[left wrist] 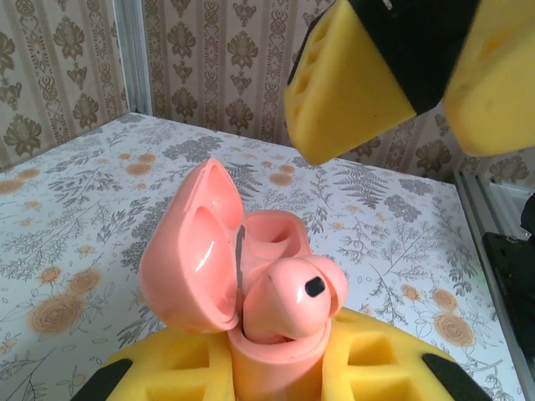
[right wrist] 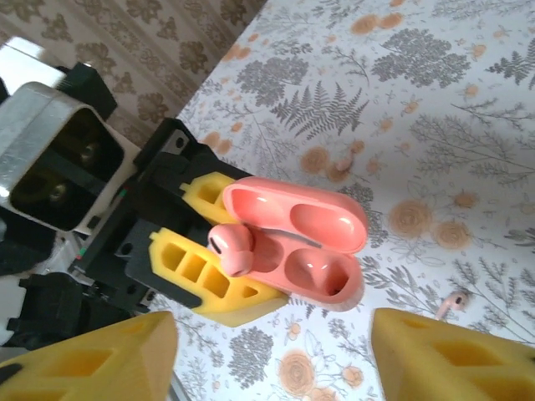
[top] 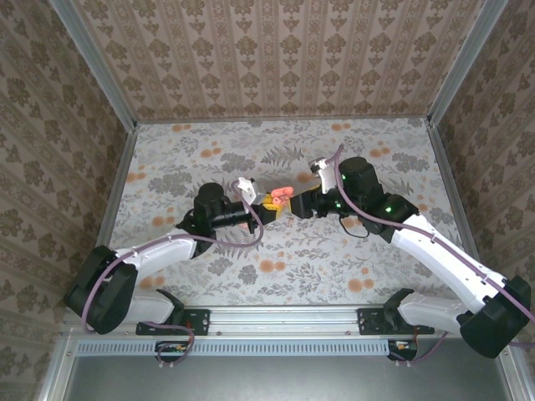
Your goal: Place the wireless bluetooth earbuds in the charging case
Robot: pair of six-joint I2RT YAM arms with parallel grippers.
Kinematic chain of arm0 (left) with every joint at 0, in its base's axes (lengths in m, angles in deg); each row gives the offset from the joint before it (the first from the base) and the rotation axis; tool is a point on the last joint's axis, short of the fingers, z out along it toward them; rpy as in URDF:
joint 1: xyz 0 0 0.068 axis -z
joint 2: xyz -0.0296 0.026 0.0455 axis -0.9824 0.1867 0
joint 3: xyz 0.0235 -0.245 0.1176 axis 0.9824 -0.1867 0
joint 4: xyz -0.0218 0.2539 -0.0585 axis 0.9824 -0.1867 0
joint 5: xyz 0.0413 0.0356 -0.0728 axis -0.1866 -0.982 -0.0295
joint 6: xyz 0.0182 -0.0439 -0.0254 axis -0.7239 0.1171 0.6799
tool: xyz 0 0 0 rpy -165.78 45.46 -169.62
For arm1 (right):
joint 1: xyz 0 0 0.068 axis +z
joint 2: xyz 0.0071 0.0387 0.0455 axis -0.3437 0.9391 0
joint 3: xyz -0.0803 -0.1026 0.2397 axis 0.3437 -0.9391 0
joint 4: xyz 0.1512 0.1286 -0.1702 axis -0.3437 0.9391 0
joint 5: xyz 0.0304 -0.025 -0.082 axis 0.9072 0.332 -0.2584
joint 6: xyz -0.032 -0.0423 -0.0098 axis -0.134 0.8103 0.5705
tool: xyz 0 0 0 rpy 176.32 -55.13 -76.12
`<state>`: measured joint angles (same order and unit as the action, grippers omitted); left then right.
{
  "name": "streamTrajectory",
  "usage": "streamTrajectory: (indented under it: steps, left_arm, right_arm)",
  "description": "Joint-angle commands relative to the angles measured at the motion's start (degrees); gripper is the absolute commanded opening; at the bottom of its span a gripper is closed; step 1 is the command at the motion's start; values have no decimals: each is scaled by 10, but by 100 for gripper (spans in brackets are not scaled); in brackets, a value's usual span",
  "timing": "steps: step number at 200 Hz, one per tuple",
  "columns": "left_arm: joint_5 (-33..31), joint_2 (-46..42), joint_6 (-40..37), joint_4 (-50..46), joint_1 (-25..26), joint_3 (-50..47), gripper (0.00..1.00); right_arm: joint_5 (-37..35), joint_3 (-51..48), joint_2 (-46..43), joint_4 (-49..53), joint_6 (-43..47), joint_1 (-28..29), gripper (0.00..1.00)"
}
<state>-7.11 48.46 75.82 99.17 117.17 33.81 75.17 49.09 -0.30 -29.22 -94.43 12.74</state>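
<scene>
Evidently one of the wireless bluetooth earbuds (right wrist: 231,248) rests in its well of the charging case (right wrist: 334,288), whose lid (right wrist: 297,213) is hinged back; the other earbud (right wrist: 454,302) lies on the table (right wrist: 435,100) at four o'clock from the case. The left gripper (left wrist: 272,372) is clamped tight on the case's base, holding it raised so the empty well (right wrist: 313,271) is reachable. The right gripper (right wrist: 272,351), just to the right of the case, has its jaws well apart and holds nothing, probably freed for the loose bud.

Soft even light, faint shadows, close right claw (right wrist: 267,359) blurred
</scene>
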Motion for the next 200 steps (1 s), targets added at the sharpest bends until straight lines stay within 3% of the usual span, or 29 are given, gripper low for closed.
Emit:
streamTrajectory:
  steps: [1, 83, 200]
  left_arm:
    - [-2, -14, -38, -27, 4, -1, 19]
    - [-3, -11, -37, -24, 8, 1, 19]
    - [-4, -10, -35, -22, 12, 2, 19]
  right_arm:
    - [-30, -6, -19, 11, -26, -1, 70]
    - [-47, 2, 9, 11, -26, 10, 77]
    - [-23, 23, 61, 9, -16, 26, 78]
